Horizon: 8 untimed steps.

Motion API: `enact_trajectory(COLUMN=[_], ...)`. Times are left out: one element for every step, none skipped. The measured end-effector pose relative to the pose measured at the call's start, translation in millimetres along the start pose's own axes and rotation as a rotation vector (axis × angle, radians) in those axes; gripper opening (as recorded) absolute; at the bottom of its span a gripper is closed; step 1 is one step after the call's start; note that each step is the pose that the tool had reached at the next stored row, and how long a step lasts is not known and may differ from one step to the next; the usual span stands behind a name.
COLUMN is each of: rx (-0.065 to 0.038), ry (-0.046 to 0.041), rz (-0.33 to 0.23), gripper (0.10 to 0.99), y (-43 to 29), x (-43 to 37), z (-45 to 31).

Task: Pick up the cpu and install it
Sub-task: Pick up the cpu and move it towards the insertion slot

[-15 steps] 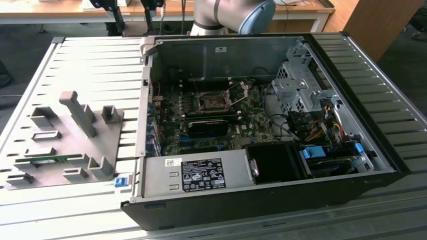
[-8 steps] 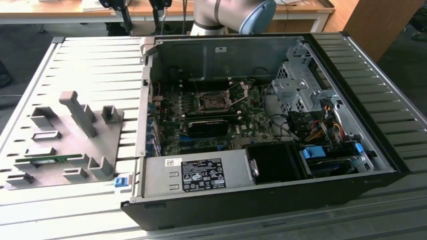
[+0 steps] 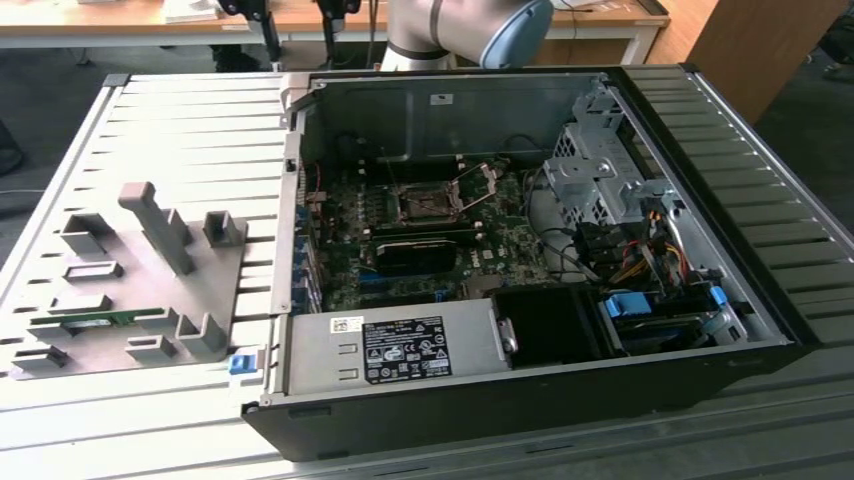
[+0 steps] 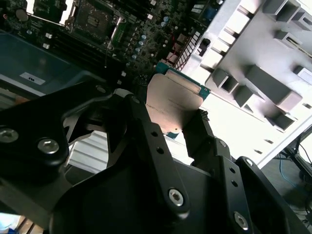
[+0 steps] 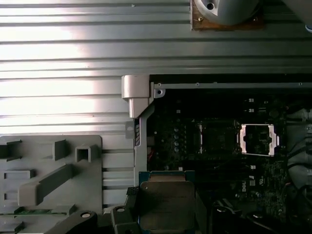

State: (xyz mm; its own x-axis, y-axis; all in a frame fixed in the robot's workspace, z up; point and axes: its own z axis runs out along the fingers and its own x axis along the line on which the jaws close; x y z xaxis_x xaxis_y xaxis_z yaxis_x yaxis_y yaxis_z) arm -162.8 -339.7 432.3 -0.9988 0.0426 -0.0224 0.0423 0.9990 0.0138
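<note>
Fingers [image 4: 140, 122]: the gripper's [image 4: 170, 124] two black fingers are closed partway, pinching the cpu [image 4: 171, 100] by two opposite edges. You have the chip in hand, clear of the board.

Cpu attitude: it is square, so there is no long axis to report. In the first wrist view its silvery lid [image 5: 165, 207] faces the camera flat-on, and its sides run square to the case [image 5: 141, 122] walls. The second wrist view shows what the first does not: the chip stands out past the fingertips, its free edge with the teal rim pointing toward the motherboard [image 4: 146, 44].

Position: in the first wrist view you see the cpu against the case wall, between the grey fixture plate [image 5: 48, 165] and the board.

Socket: it is open and bare in both wrist views [image 4: 95, 19] [image 5: 214, 139]. The first wrist view shows its load plate [image 5: 258, 139] swung aside just beside it.

The exterior view gives you the wider layout. The case [image 3: 534, 400] lies open on the ribbed counter [image 3: 174, 120], with the socket [image 3: 427, 205] near the board's middle. The fixture plate [image 3: 80, 370] is at the exterior view's left, with a narrow green strip [image 3: 100, 320] lying in it. The power supply [image 3: 400, 350] sits along the near edge, and the arm's base [image 3: 467, 30] is behind the case.
</note>
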Motion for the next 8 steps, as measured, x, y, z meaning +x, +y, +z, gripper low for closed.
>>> enact_trajectory(rx=[0.000, 0.000, 0.000, 0.000, 0.000, 0.000, 0.000, 0.000], ry=[0.0000, 0.0000, 0.0000, 0.0000, 0.0001, 0.0000, 0.0000, -0.0001], rz=[0.000, 0.000, 0.000, 0.000, 0.000, 0.000, 0.000, 0.000], gripper=[0.541, 0.541, 0.541, 0.541, 0.541, 0.541, 0.541, 0.541], y=[0.5, 1.0, 1.7, 2.5, 3.2, 4.1, 4.8, 5.4], x=[-1.9, -4.1, -6.1, -8.1, -10.1, -12.1, -13.9, -15.8], z=[0.2, 0.4, 0.6, 0.7, 0.9, 1.1, 1.3, 1.6])
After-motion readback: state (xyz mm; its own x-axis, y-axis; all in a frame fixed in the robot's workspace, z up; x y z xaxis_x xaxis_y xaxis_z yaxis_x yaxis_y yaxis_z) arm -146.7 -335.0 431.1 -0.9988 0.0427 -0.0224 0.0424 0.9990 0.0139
